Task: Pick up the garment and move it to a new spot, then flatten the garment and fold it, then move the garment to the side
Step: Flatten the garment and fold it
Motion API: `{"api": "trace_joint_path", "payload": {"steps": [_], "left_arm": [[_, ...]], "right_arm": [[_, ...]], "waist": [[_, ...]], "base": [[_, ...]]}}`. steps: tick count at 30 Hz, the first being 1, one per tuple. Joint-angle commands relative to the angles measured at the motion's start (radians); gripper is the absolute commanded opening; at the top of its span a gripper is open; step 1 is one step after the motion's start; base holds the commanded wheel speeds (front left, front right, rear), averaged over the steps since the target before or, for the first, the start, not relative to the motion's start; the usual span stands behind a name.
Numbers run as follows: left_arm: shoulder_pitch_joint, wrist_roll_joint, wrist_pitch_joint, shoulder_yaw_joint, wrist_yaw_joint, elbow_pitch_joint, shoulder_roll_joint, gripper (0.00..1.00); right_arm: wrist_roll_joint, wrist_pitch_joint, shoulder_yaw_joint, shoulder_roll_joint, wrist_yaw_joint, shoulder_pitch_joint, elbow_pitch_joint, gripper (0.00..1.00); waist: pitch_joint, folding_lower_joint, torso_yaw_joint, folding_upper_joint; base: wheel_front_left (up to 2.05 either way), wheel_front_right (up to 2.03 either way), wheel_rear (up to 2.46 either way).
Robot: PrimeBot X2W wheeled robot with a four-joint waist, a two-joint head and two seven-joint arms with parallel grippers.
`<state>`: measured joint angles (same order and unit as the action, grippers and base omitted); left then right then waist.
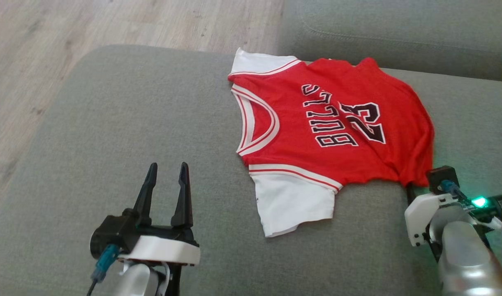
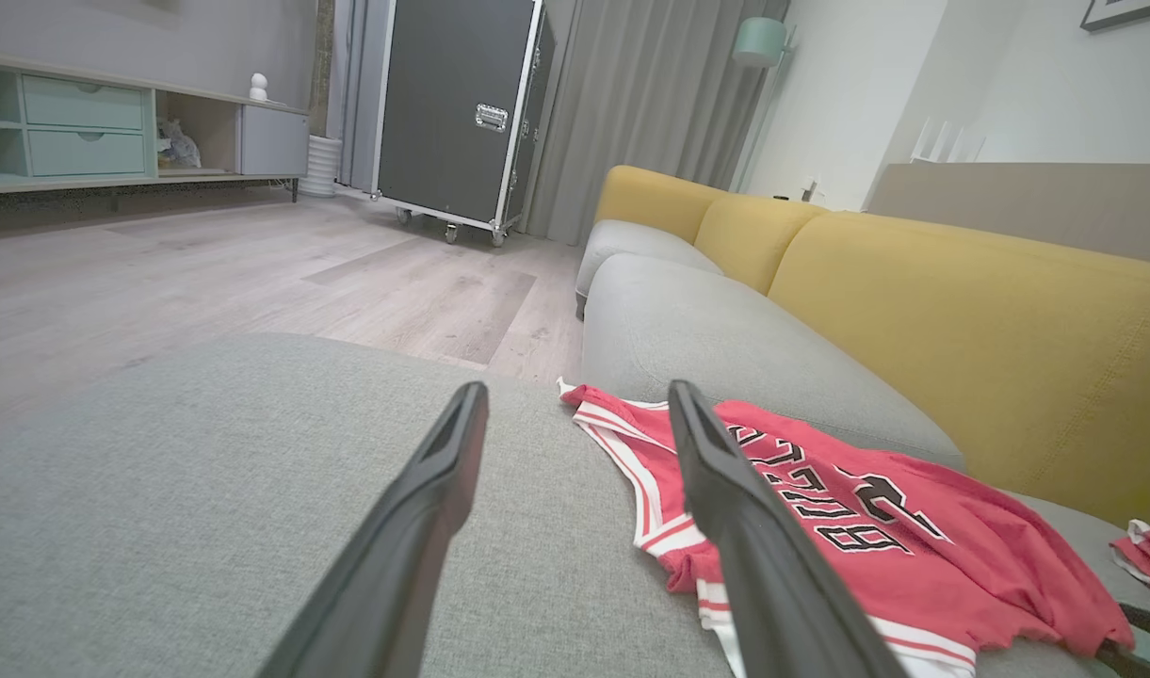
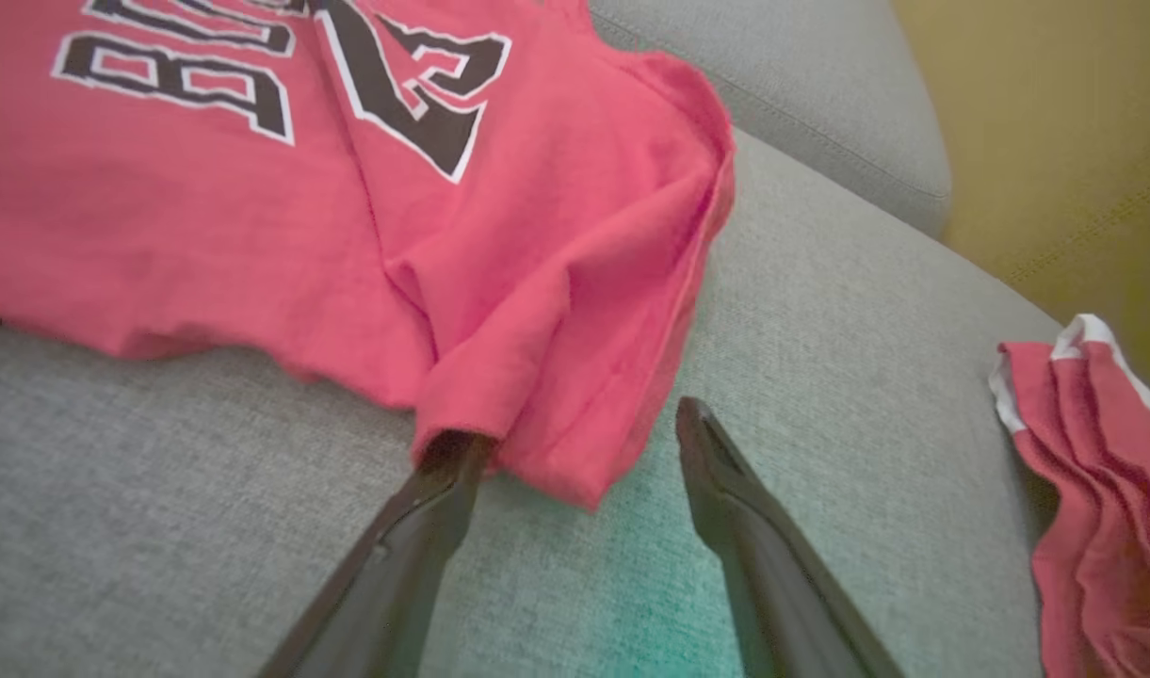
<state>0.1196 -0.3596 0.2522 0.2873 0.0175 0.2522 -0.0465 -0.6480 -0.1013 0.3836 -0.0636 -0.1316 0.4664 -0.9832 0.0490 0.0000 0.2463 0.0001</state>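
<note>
Red jersey spread out, lettering up, on the grey sofa cushion, collar toward the robot's left. The left end effector sits low over bare cushion beside it, fingers wide apart, nothing in them. Over at the jersey's bottom corner, the right end effector has its fingers spread too (one tip tucked under the hem fold, the other on open cushion), gripping nothing. A second red cloth lies nearby, apart from the jersey
</note>
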Motion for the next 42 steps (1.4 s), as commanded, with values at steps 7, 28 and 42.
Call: {"api": "trace_joint_path", "payload": {"steps": [7,28,42], "left_arm": [[0.015,0.003,0.010,-0.048,-0.006,-0.037,-0.004,1.00],[-0.004,0.006,0.010,-0.060,-0.006,-0.047,-0.004,1.00],[0.016,-0.032,-0.003,-0.026,-0.005,0.041,-0.004,1.00]], "right_arm": [[0.081,-0.077,-0.023,0.011,0.001,0.024,0.006,1.00],[0.626,-0.151,-0.242,0.013,0.001,-0.183,0.359,1.00],[0.743,-0.160,-0.315,0.013,0.001,-0.330,0.643,1.00]], "waist": [[-0.029,0.0000,-0.062,-0.0001],[-0.043,0.0000,-0.235,-0.0001],[-0.002,0.0000,-0.262,-0.0001]], "base": [[0.00,0.00,0.00],[0.00,0.00,0.00],[0.00,0.00,0.00]]}}
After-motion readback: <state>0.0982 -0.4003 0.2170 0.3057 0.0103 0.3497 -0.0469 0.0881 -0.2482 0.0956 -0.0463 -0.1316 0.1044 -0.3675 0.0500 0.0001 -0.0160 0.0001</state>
